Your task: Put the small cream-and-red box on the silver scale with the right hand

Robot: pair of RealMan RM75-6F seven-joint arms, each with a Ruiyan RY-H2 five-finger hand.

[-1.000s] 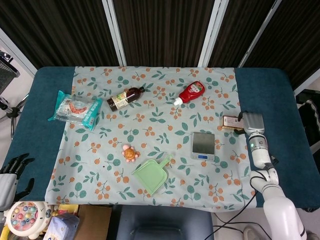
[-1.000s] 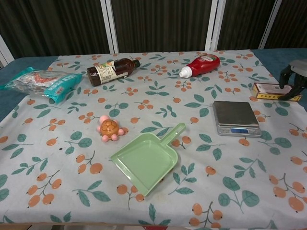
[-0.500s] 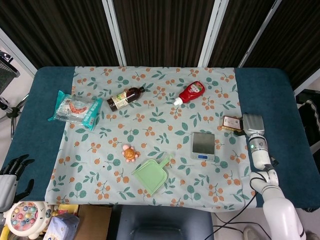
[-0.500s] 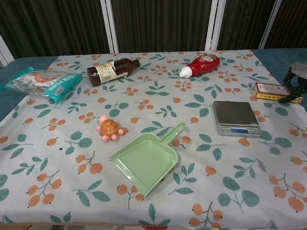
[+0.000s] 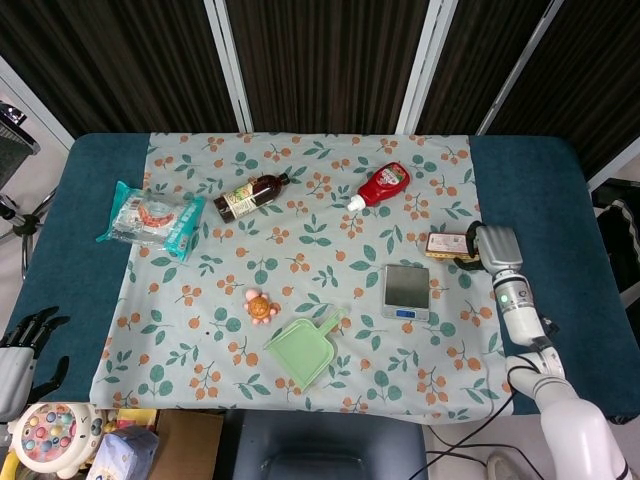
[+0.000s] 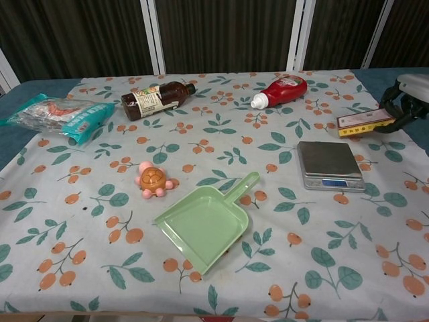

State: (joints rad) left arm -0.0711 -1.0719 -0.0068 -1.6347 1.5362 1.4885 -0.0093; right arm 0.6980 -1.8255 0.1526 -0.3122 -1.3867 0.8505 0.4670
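Observation:
The small cream-and-red box (image 5: 446, 244) (image 6: 365, 123) is lifted off the cloth and tilted, right of and beyond the silver scale (image 5: 406, 290) (image 6: 330, 165). My right hand (image 5: 478, 247) (image 6: 404, 102) holds the box by its right end. The scale's platform is bare. Off the table's near left corner, my left hand (image 5: 22, 340) hangs with fingers apart and nothing in it; the chest view does not show it.
A red ketchup bottle (image 5: 383, 184) (image 6: 281, 90) lies beyond the scale. A green dustpan (image 5: 304, 349) (image 6: 208, 225) and an orange turtle toy (image 5: 259, 306) (image 6: 153, 180) lie to its left. A brown bottle (image 5: 250, 195) and a snack bag (image 5: 150, 218) are at the far left.
My right hand has raised the box off the cloth and carried it left toward the scale; the box now tilts. The left hand has not moved.

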